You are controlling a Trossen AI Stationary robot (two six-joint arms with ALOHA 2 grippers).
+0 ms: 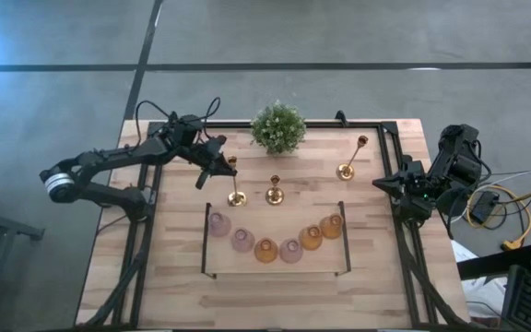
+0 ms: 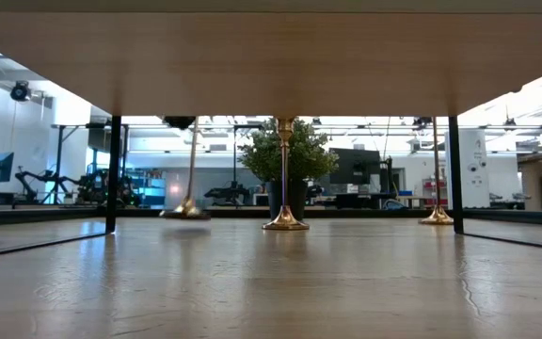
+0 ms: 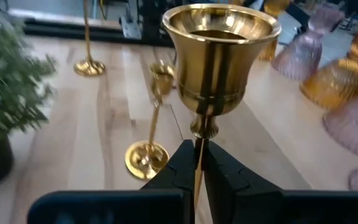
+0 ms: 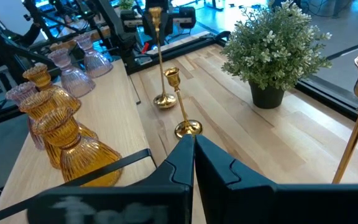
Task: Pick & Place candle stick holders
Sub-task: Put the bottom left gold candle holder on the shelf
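Three slim gold candlesticks stand in a row on the wooden table. My left gripper (image 1: 218,169) is shut on the left candlestick (image 1: 235,183), whose cup (image 3: 219,56) fills the left wrist view. The short middle candlestick (image 1: 274,192) and the tall right candlestick (image 1: 351,159) rest on their round bases. Several squat glass cups, pink (image 1: 219,222) and amber (image 1: 265,250), sit in an arc nearer the front edge. My right gripper (image 1: 381,182) is shut and empty at the table's right edge. My left gripper pinches the left candlestick's thin stem (image 3: 198,146) between its two fingers, just below the cup. The fingers come about level from the table's far left and lie across the stem. The stick stands nearly upright, slightly tilted; its base (image 2: 186,211) seems just off the table.
A bushy green potted plant (image 1: 278,127) stands at the far middle, close behind the candlesticks. A thin black frame (image 1: 204,244) surrounds the arc of cups. Black rails (image 1: 404,231) run along the table's sides. Bare wood lies between the middle and right candlesticks.
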